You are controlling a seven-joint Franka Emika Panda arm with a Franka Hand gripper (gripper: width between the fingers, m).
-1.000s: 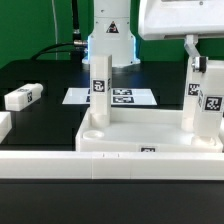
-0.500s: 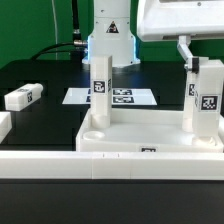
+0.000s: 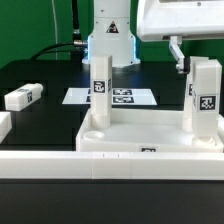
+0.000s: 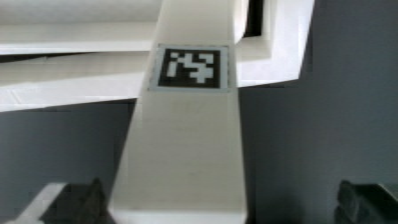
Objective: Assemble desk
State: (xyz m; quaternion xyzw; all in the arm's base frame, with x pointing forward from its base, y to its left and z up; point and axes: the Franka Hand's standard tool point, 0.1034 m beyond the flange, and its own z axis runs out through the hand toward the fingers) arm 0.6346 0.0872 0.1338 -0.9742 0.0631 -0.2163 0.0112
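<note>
White leg (image 3: 205, 100) stands upright, apparently seated in desk top (image 3: 148, 126).

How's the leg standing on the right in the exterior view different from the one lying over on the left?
The right leg stands upright; the left leg lies on its side. The right leg sits at a corner of the desk top; the left leg rests on the table, apart from it. The open tool straddles the right leg, not the left leg. Both are white, square, tagged.

No readable text (coded tags (image 4: 192, 67) only)
</note>
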